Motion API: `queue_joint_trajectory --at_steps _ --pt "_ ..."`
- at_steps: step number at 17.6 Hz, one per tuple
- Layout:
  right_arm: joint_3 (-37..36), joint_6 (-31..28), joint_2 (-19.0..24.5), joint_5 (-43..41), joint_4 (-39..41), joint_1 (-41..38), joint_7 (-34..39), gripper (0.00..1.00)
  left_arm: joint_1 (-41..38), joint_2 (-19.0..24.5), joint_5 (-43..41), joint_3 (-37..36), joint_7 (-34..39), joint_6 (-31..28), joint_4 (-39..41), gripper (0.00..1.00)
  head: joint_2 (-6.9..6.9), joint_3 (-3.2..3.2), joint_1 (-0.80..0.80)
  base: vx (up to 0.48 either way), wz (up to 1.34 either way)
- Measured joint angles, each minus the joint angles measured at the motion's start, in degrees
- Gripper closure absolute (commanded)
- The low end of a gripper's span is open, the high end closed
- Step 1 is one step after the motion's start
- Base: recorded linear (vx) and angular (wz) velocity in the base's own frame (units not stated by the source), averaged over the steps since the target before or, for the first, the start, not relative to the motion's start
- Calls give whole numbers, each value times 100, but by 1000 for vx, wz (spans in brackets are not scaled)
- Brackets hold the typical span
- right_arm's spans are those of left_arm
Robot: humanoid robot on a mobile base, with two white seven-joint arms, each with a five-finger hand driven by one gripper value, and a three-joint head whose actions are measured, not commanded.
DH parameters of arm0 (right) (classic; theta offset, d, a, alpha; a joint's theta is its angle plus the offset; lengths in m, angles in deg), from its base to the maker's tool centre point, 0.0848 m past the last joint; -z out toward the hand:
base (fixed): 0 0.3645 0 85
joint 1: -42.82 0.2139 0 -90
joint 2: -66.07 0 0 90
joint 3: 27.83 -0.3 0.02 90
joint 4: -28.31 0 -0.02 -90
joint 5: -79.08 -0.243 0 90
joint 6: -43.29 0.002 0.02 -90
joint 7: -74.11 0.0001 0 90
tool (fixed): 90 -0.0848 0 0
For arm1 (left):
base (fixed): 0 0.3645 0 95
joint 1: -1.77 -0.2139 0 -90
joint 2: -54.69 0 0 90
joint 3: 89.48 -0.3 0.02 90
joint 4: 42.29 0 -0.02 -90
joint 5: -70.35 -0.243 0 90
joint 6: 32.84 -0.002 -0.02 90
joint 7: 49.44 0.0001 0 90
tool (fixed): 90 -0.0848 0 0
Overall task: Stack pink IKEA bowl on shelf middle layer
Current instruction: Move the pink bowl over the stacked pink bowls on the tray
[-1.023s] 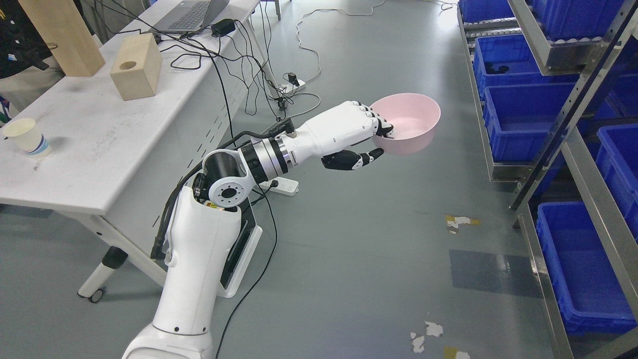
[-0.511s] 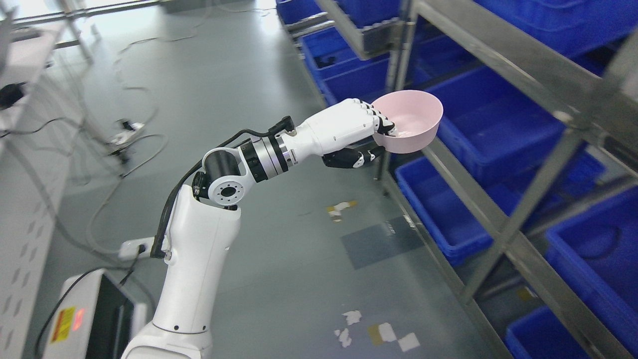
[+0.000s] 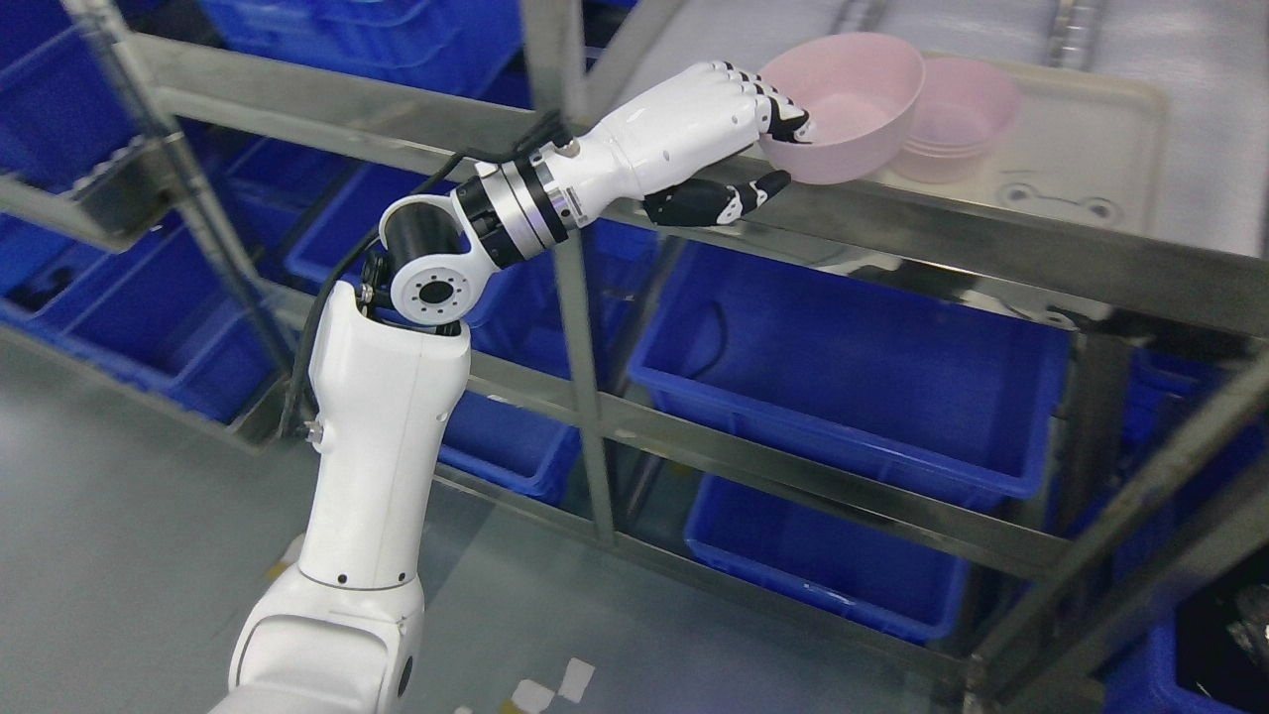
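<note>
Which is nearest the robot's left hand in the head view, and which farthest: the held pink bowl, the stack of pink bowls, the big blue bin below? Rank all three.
1. Held pink bowl: gripped by the left hand.
2. Stack of pink bowls: just right, on the tray.
3. Big blue bin: one shelf level below.

I see the pink bowl (image 3: 843, 119), a smooth, matte, round bowl, upright with its mouth tilted slightly toward me, pinched at its near rim by my left hand (image 3: 729, 134). It sits above the shelf's (image 3: 991, 233) front edge, just beside a stack of matching pink bowls (image 3: 967, 114) resting in a pale tray (image 3: 1120, 149).
</note>
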Motion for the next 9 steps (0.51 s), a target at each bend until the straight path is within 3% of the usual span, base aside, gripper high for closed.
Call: queue_joint_trajectory --at_steps 4,9 --pt "0 0 0 0 0 4 6 0 383 270 -87 167 -193 -485 20 92 0 0 0 100 -851" --pt "0 0 0 0 0 6 23 0 551 871 -181 334 -341 -661 -10 92 -1 0 0 111 -231"
